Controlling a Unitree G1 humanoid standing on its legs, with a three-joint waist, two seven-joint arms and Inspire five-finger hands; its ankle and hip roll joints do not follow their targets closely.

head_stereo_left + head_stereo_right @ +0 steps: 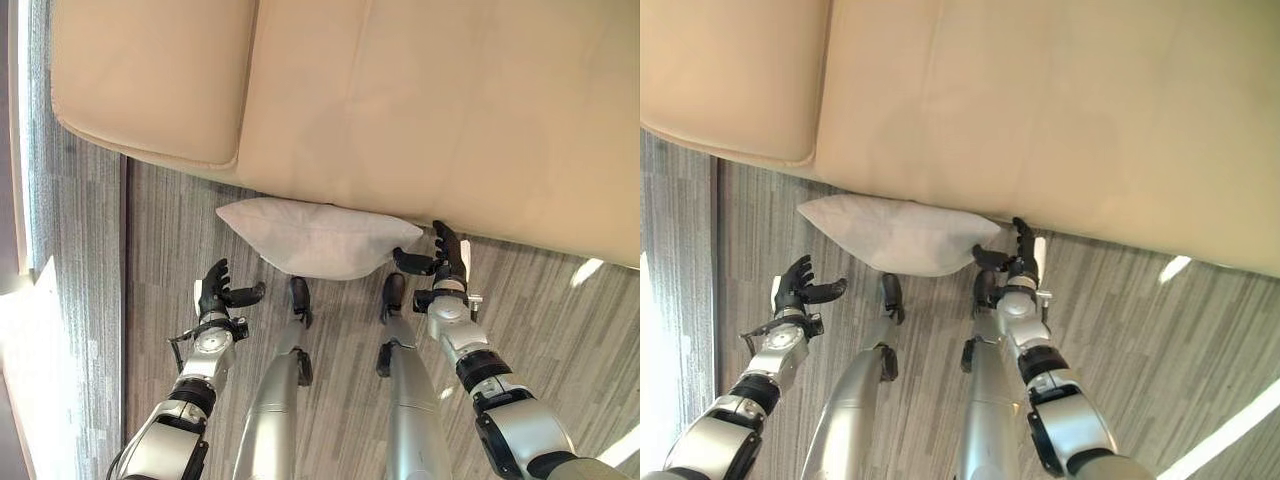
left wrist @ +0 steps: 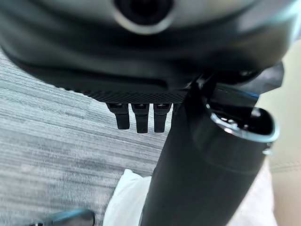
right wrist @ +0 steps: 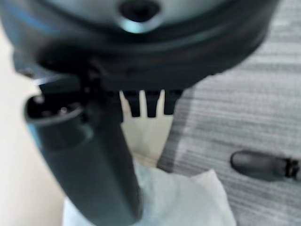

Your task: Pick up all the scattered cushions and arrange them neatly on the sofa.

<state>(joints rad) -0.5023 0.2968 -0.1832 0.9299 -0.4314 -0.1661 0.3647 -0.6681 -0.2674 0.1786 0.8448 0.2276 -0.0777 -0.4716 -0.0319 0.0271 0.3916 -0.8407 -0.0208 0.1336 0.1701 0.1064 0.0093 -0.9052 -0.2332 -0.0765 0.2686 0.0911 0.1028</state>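
Fingers [image 1: 447, 240] near cushion [image 1: 310, 238] on grey floor [image 1: 150, 260]

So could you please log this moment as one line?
white cushion: floor, against beige sofa | right hand: open, at its corner | left hand: open, apart

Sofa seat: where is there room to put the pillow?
Both sofa seat cushions look bare, either side of the seam. It is crowded below the front edge, where the white cushion lies between the left hand and right hand.

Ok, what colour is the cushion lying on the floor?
White; the cushion shows best in the left eye view, against the beige sofa.
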